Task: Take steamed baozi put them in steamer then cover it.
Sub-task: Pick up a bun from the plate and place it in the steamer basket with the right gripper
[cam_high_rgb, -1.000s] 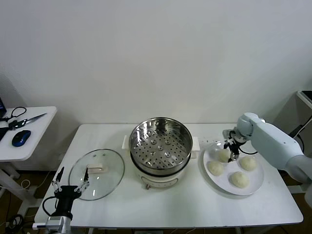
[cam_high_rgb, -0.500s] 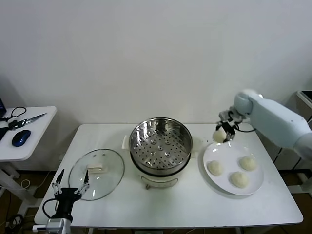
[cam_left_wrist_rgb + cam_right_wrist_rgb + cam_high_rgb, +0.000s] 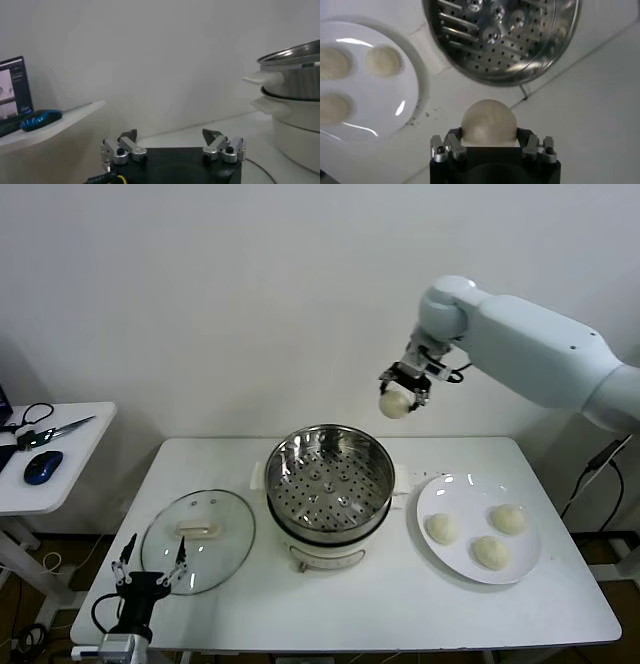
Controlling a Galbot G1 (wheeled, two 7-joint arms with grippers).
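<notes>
My right gripper (image 3: 403, 389) is shut on one cream-white baozi (image 3: 395, 403) and holds it high in the air, above and to the right of the steamer (image 3: 329, 484). In the right wrist view the held baozi (image 3: 488, 123) sits between the jaws, with the perforated tray (image 3: 502, 35) below. Three baozi (image 3: 441, 528) lie on the white plate (image 3: 452, 491) right of the steamer. The glass cover (image 3: 198, 539) lies flat on the table left of the steamer. My left gripper (image 3: 150, 560) is open and empty near the table's front left edge, beside the cover.
A white side table (image 3: 60, 446) at the left carries a blue mouse (image 3: 43, 467) and scissors (image 3: 58, 431). The white wall stands close behind the table. In the left wrist view the steamer's side (image 3: 292, 95) is at the right.
My right gripper lifted one baozi off the plate and carried it up and to the left, toward the steamer. The left arm has barely moved.
</notes>
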